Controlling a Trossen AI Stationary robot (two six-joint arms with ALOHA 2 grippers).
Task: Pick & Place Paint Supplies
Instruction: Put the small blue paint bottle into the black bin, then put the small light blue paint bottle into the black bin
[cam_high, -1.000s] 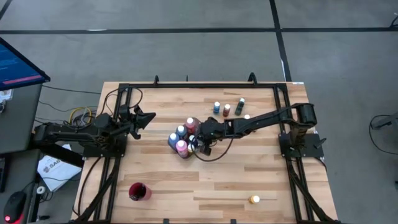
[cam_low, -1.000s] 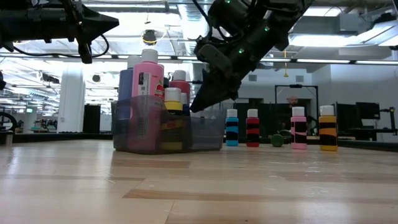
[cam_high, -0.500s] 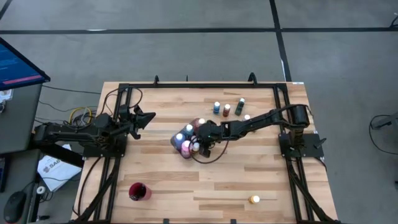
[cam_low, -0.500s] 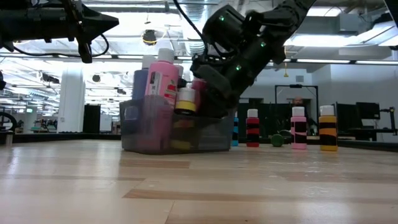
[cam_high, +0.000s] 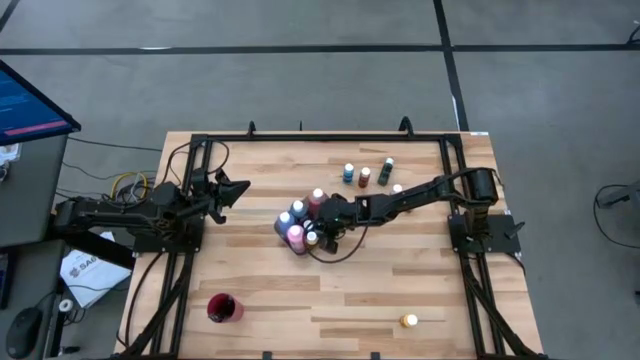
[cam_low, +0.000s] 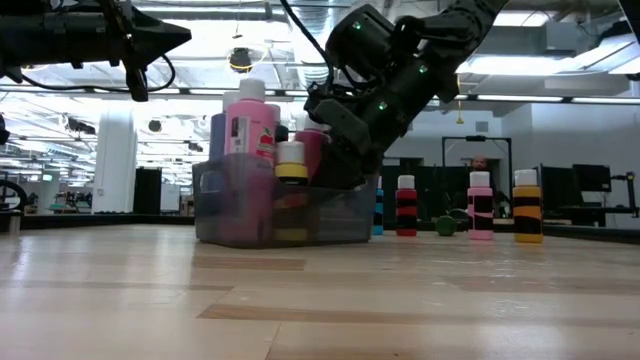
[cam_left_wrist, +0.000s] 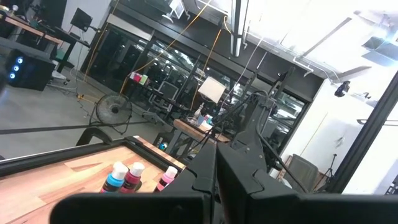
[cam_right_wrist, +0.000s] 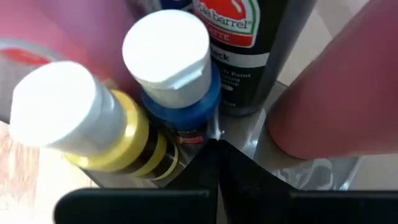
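Clear plastic bin (cam_low: 285, 212) of paint bottles (cam_low: 247, 140) sat mid-desk, the closed right hand (cam_high: 322, 232) inside, probably nudging it.

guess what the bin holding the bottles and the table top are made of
Bin: likely clear, slightly smoky plastic, since the bottles show through its walls. Table top: light wood planks with a smooth, faintly glossy finish; grain and plank seams are visible.

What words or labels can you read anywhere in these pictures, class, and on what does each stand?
"barrel": on the dark paint bottle, right wrist view; the start of the word is cut off.
"Paint": smaller print lower on that label.
Pink bottle label in the low view: too blurred to read.
Other bottle labels: unreadable.
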